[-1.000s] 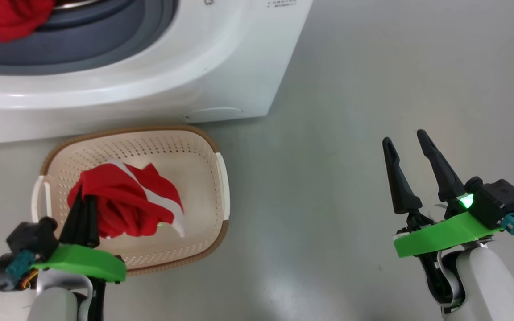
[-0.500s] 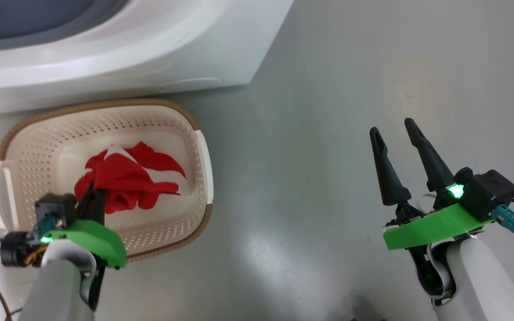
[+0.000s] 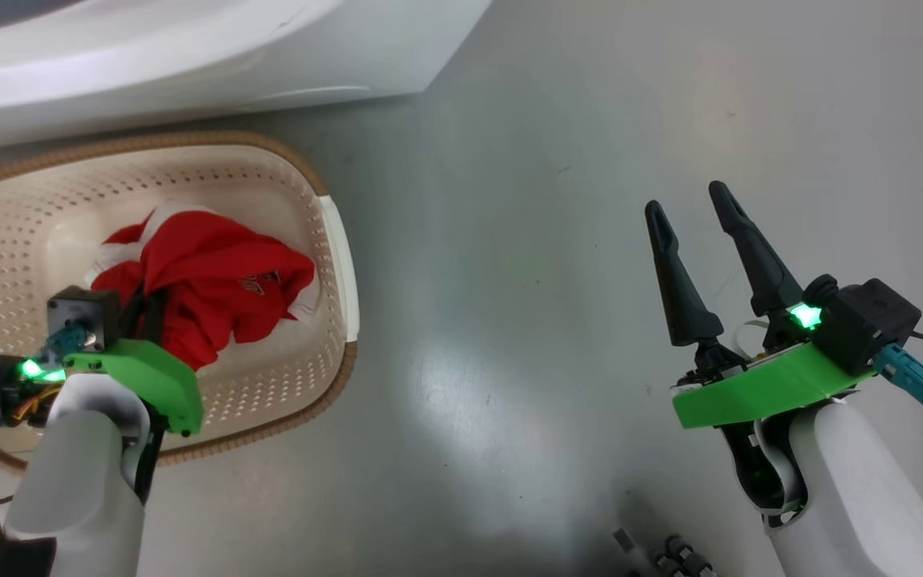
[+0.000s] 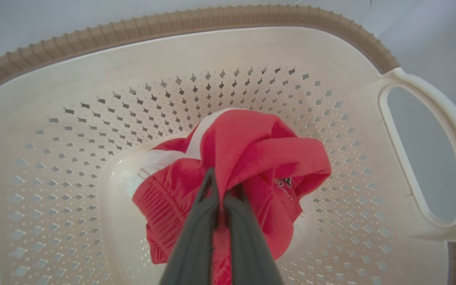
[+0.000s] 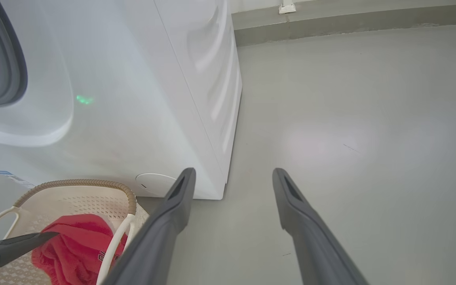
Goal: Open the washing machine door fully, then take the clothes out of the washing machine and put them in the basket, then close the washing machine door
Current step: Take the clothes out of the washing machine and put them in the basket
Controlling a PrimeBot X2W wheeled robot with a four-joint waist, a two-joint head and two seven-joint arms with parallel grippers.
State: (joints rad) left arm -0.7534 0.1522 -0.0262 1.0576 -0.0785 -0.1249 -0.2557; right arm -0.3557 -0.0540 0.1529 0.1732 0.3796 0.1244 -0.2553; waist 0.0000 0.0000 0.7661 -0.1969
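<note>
Left claw [image 4: 218, 185] inside the basket [image 4: 251, 16], fingers clamped on a fold of the red clothes [image 4: 259, 146]; the bundle lies on the basket bottom, around the claw tips; right claw [image 3: 688, 202] spread open, empty, above the floor [image 3: 509, 240], well apart from the basket.

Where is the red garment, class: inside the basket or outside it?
Inside. The red garment sits within the basket walls, with the left gripper shut on it.
</note>
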